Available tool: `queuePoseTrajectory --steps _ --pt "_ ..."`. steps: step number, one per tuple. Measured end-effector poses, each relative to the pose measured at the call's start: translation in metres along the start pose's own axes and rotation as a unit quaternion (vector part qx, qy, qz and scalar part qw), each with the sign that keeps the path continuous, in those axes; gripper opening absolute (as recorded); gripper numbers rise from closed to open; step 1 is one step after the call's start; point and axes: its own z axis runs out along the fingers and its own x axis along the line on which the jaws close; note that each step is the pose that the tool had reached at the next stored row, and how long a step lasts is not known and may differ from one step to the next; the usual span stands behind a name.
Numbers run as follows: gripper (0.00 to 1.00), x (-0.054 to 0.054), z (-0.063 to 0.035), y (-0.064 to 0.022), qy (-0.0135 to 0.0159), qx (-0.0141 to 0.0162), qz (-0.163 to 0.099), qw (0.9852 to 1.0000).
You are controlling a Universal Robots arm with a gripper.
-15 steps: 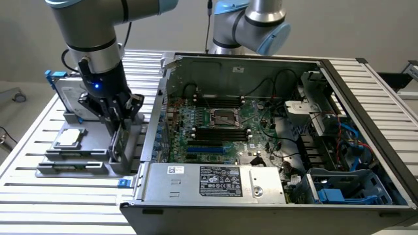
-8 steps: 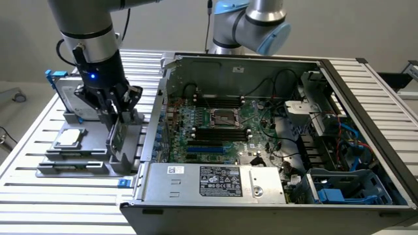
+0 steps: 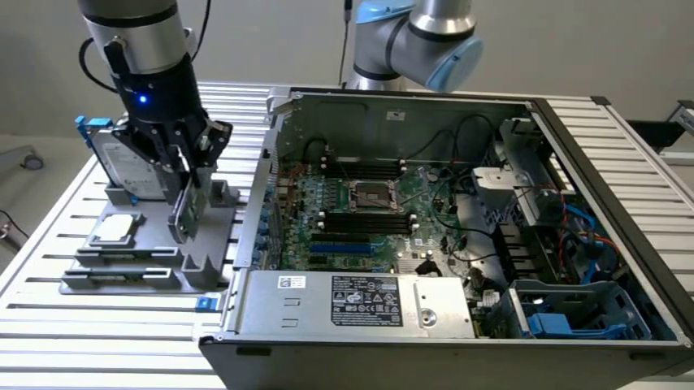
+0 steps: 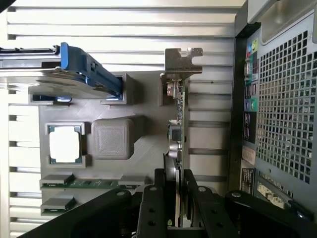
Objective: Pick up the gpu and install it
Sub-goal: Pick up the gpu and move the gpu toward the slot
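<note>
The gpu (image 3: 182,213) is a thin dark card standing on edge above the grey holder (image 3: 211,264) at the exterior view's left, outside the case. My gripper (image 3: 184,175) comes down from above and is shut on its upper edge. In the wrist view the gpu (image 4: 177,134) appears edge-on between my two black fingers (image 4: 154,198), with my gripper (image 4: 177,196) closed on both faces. Its silver bracket (image 4: 182,62) is at the far end. I cannot tell whether the card's lower edge touches the holder.
The open computer case (image 3: 607,154) lies to the exterior view's right, with its motherboard (image 3: 369,211) and power supply (image 3: 358,301) exposed. The holder also carries a blue-framed hard drive (image 3: 117,158), a CPU chip (image 3: 116,230) and memory sticks (image 3: 119,253). The base of my arm (image 3: 418,41) stands behind the case.
</note>
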Motion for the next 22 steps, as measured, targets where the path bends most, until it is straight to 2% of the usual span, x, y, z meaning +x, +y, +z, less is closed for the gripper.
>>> queuePoseTrajectory --steps 12,17,22 --pt "0.26 -0.001 -0.0544 0.0022 0.0002 -0.0002 0.000 1.0000" --pt "0.26 -0.010 -0.0754 0.0032 0.0001 -0.0002 0.000 1.0000" --pt "0.26 -0.022 -0.0866 0.0043 0.0001 -0.0002 0.000 1.0000"
